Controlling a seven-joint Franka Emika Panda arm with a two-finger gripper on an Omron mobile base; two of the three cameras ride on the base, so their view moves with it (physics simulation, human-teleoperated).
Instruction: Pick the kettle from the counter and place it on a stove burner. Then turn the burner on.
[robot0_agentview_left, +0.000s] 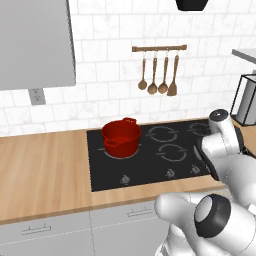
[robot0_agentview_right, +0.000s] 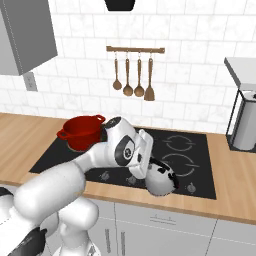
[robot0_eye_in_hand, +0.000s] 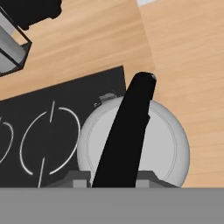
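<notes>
Silver kettle (robot0_eye_in_hand: 168, 144) in end effector (robot0_eye_in_hand: 114, 177) – straddling cooktop (robot0_eye_in_hand: 57, 113) edge.

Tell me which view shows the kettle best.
The hand view: the kettle sits right under the camera, its black handle running up between the tool's fingers. In the left base view the arm hides it.

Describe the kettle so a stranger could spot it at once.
Start at the black cooktop set into the wooden counter. The kettle sits at its right end, straddling glass and wood, under the gripper. It is a squat silver dome with a black arched handle, unlike the red pot.
</notes>
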